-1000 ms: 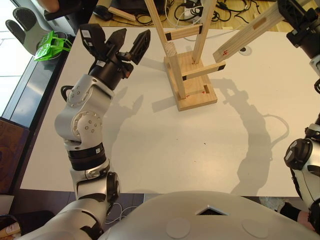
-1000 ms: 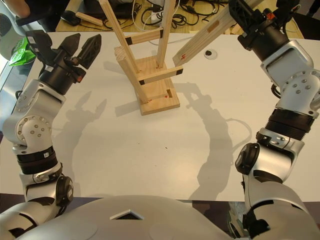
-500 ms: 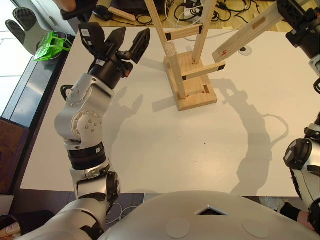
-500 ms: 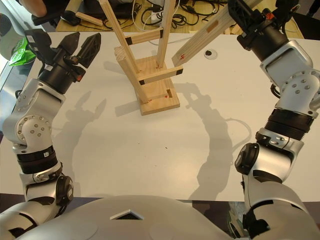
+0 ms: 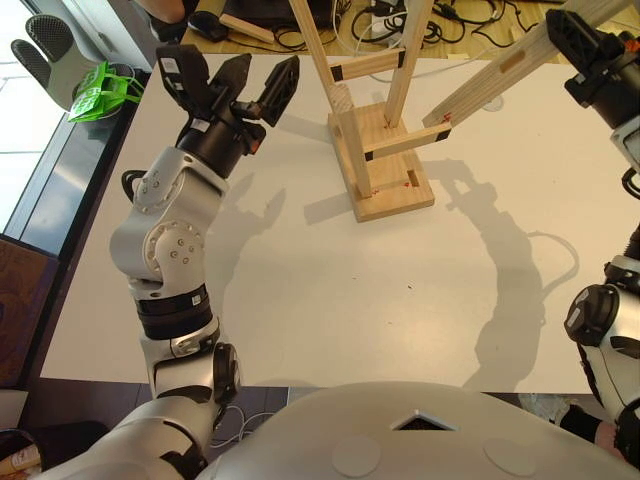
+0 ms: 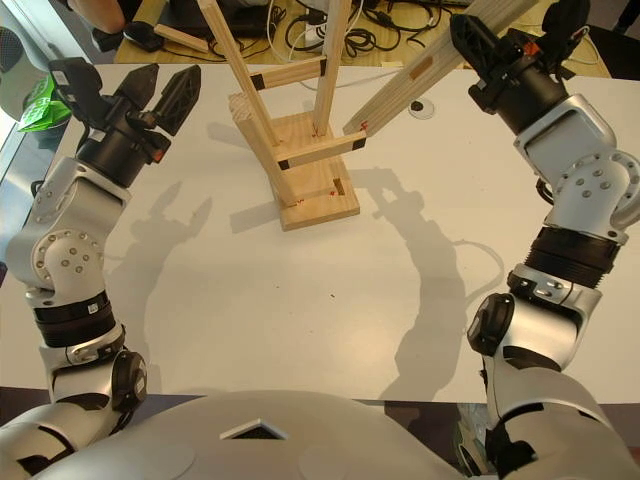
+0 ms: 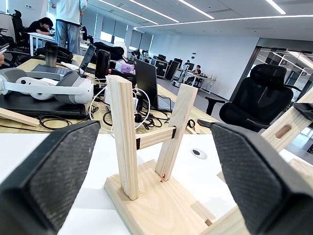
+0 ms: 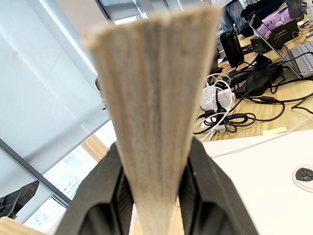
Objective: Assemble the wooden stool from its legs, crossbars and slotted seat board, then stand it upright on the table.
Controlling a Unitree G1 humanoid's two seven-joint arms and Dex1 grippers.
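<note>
Gripped a slanting leg [image 5: 497, 78] in the right gripper [image 6: 510, 45] at upper right, tip against a crossbar [image 5: 405, 142] over the seat board [image 5: 392, 195], upper centre. Held the left gripper [image 5: 232, 88] spread wide, upper left.

Seat board [image 5: 396, 186] flat; two legs [image 5: 325, 70] upright; third leg [image 5: 500, 77] tilted toward crossbar [image 5: 405, 142].

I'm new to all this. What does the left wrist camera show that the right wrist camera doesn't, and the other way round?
Left wrist view: two upright legs joined by a crossbar, standing on the seat board and framed by the open left pincer. Right wrist view: the right pincer clamped around the loose leg, seen end-on. Both: that loose leg, the white table and its round cable port.
</note>
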